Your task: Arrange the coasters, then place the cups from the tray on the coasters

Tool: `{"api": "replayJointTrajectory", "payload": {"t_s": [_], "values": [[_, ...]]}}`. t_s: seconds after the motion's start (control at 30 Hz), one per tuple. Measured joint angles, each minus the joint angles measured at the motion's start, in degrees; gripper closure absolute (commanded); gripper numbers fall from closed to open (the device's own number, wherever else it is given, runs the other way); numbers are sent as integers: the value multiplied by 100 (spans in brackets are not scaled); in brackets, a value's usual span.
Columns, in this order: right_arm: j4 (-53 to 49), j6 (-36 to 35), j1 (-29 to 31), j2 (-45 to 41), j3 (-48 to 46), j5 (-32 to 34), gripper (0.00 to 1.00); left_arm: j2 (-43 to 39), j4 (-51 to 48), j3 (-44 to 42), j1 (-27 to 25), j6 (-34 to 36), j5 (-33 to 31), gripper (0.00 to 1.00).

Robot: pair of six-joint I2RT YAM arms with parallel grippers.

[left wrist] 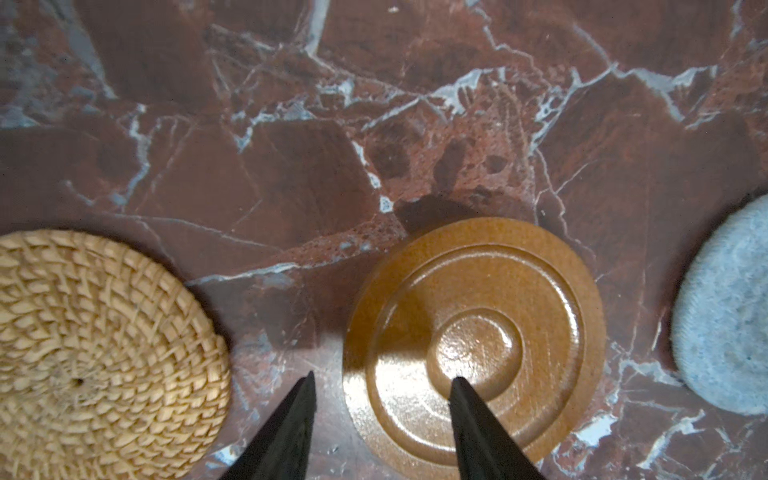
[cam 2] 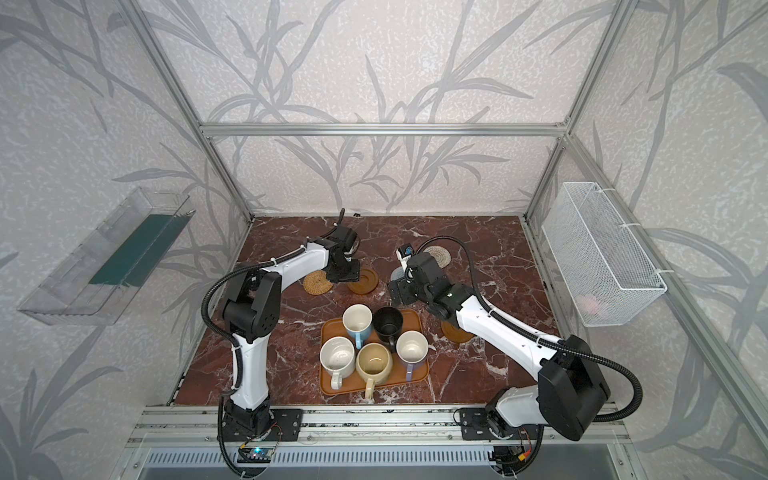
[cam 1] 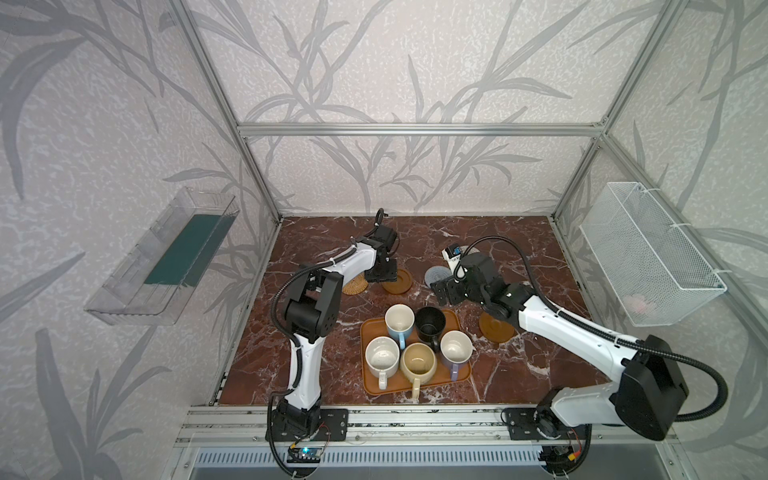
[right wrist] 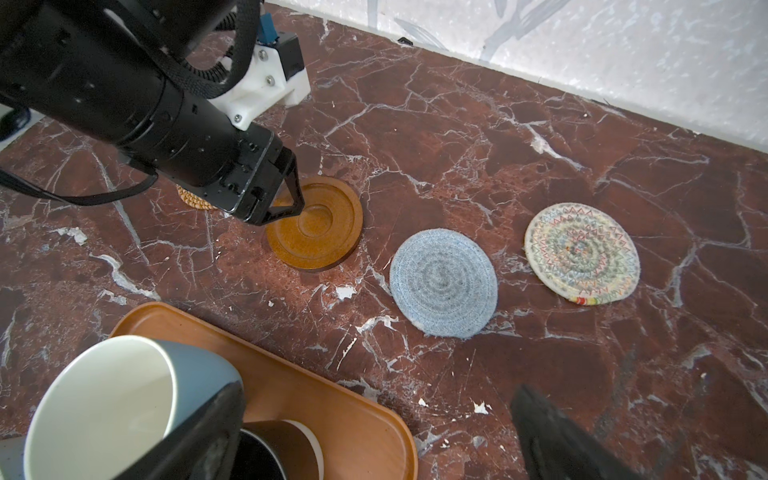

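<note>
Evenly lit, soft daylight tone in both top views, with strong wide-angle bowing toward the edges. Bright glare on the glossy brown coaster; dark finger shadow across its rim. Blurred black fingers close to the right wrist lens; counter sharp.

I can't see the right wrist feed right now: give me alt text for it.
The left gripper straddles the rim of a glossy brown coaster on the red marble table; a grey-blue rope coaster and a cream patterned one lie beside it. Nearest the camera, the tray holds a light blue mug.
</note>
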Motion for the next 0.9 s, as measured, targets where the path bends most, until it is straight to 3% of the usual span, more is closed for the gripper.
{"api": "replayJointTrajectory", "payload": {"t_s": [0.43, 0.9], "values": [[39, 140, -52, 0, -140, -50, 1, 212, -208, 177, 0, 20, -350, 62], [42, 275, -52, 2, -140, -149, 1, 212, -363, 199, 0, 0, -704, 68]]}}
